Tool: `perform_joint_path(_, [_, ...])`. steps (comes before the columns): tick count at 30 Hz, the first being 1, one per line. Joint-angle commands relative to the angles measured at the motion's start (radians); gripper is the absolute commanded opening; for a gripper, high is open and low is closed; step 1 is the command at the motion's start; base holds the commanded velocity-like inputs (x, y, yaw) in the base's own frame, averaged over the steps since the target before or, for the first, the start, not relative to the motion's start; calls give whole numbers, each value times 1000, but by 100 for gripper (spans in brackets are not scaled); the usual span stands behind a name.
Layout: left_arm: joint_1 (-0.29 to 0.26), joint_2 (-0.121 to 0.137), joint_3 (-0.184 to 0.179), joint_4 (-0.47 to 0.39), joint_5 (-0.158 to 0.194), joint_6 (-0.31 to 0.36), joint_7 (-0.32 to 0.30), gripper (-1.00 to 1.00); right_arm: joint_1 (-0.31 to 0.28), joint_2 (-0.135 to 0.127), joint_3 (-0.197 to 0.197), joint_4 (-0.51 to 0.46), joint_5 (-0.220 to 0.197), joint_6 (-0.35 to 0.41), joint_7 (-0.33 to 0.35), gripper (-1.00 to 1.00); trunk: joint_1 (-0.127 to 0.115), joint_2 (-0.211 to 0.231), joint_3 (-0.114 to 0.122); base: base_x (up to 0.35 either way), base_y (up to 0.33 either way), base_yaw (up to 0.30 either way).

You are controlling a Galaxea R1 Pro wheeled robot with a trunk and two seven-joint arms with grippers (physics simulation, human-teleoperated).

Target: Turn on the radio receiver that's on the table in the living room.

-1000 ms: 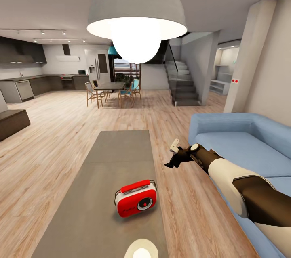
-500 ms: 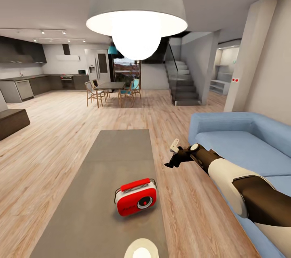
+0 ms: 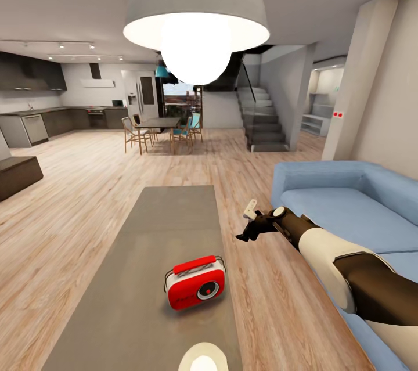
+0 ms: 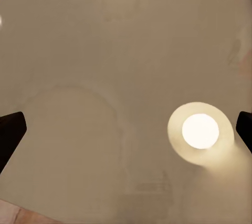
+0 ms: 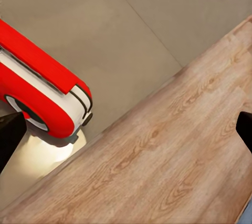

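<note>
Red radio (image 3: pixel 195 283) sits upright on the grey table (image 3: pixel 162 226), toward the near end and closer to the table's sofa-side edge, dial facing the robot. Handle on top, white sides visible.

Right arm (image 3: pixel 348 266) reaches out from the lower right, over the strip of wood floor (image 3: pixel 273 301) between table and blue sofa (image 3: pixel 348 208). Forearm is raised and angled toward the table, wrist bent, right gripper (image 3: pixel 247 226) hanging beside the table edge, up and to the right of the radio, not touching it. Right wrist view: radio (image 5: pixel 42 95) seen at an angle with the table edge running diagonally and floor beyond; both fingertips (image 5: pixel 10 134) sit at opposite edges of the picture, so jaws are spread wide, nothing between them.

Left wrist view: left gripper (image 4: pixel 126 129) looks straight onto the glossy table top (image 4: pixel 105 50), lamp reflection (image 4: pixel 200 131) in it; dark fingertips (image 4: pixel 10 129) at both picture edges, wide apart, holding nothing.

Versus a second ago: arm pose and gripper unchanged. Pendant lamp (image 3: pixel 196 11) sits slightly differently in the head view and the radio a touch higher, whole picture shifted, so camera moved, not the things.
</note>
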Motion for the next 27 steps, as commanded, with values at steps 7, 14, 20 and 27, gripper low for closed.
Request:
perform_joint_path(7, [0, 0, 0, 0, 0, 0, 0, 100, 0, -1, 0, 0, 0, -1, -1, 100, 0, 0, -9, 0, 0, 0])
perform_joint_path(14, [0, 0, 0, 0, 0, 0, 0, 100, 0, -1, 0, 0, 0, -3, -3, 100, 0, 0, -20, 0, 0, 0])
perform_joint_path(20, [0, 0, 0, 0, 0, 0, 0, 100, 0, 0, 1, 0, 1, -3, -4, 100, 0, 0, -30, 0, 0, 0])
perform_joint_path(27, [0, 0, 0, 0, 0, 0, 0, 100, 0, 0, 0, 0, 0, -3, -4, 100, 0, 0, -41, 0, 0, 0])
